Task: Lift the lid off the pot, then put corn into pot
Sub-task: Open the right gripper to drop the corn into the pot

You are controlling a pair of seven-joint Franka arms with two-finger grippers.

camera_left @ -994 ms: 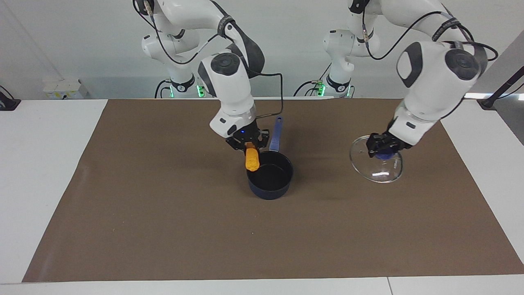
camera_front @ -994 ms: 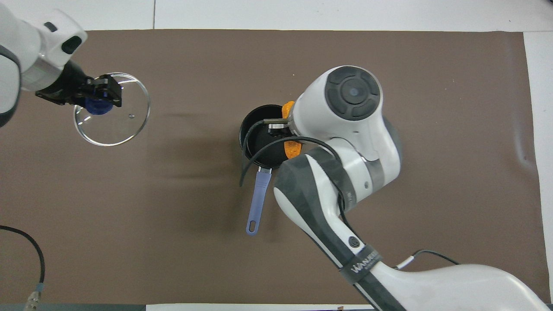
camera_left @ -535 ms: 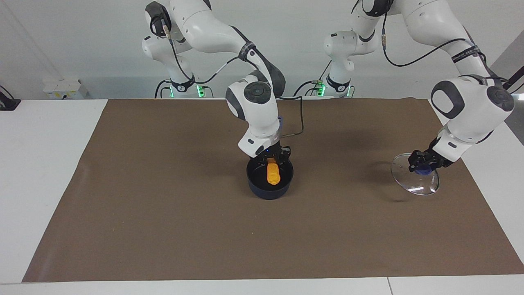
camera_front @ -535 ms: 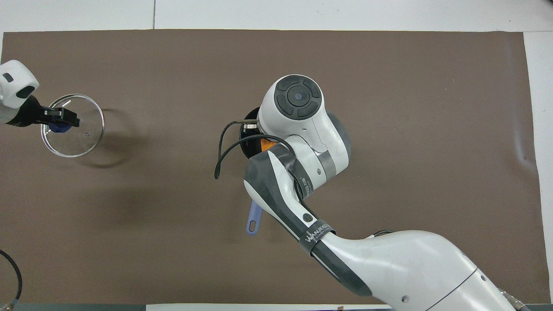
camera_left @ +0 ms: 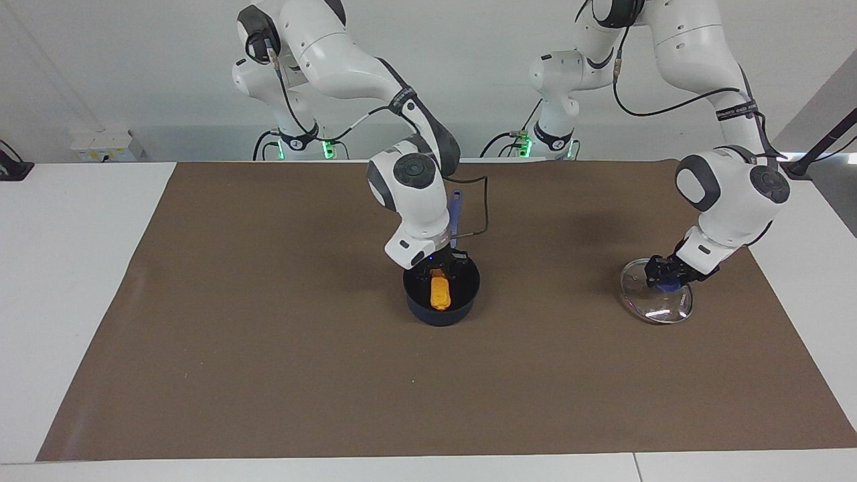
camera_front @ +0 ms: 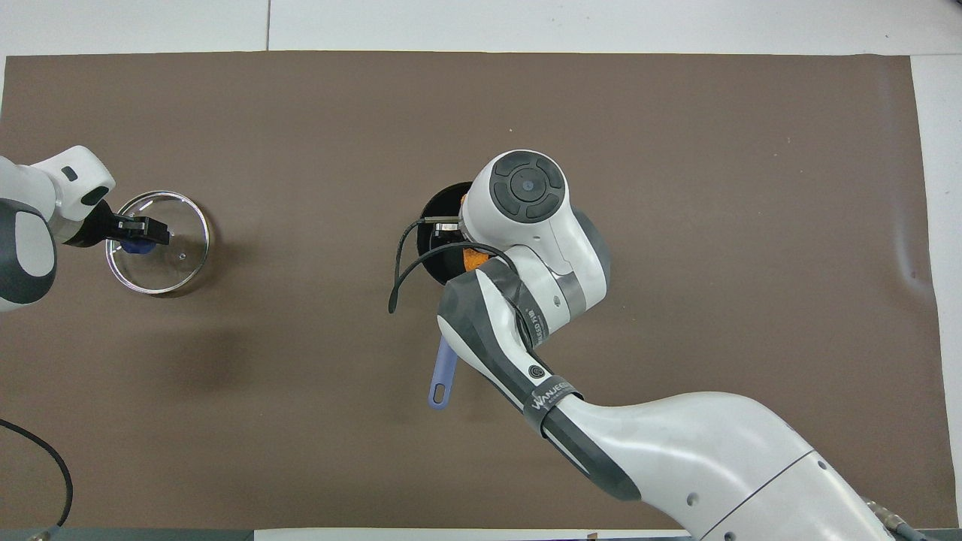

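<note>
The pot [camera_left: 442,294] stood on the brown mat [camera_left: 268,348] near the middle of the table, its long blue handle [camera_front: 443,376] pointing toward the robots. In the facing view most of that handle was hidden by the right arm's wrist, with only a short blue strip showing beside it. In the overhead view the same wrist covered more than half of the pot's mouth, leaving a dark crescent of the inside in sight.

The corn [camera_left: 439,292] lay down inside the pot. From above only a small orange sliver [camera_front: 473,259] of it could be seen under the arm. The right gripper [camera_left: 440,268] hung low at the pot's mouth, right at the upper end of the corn. Its fingertips were dark against the black inside, so whether they clamped the cob or had let it go could not be told, nor could touching be made out.

Toward the left arm's end of the table, the lid [camera_left: 656,301] sat low at the mat, slightly tilted; whether its rim rested on the mat was unclear. The left gripper [camera_left: 664,276] was clenched on the lid's blue knob [camera_front: 135,245], which was mostly covered by the fingers.
</note>
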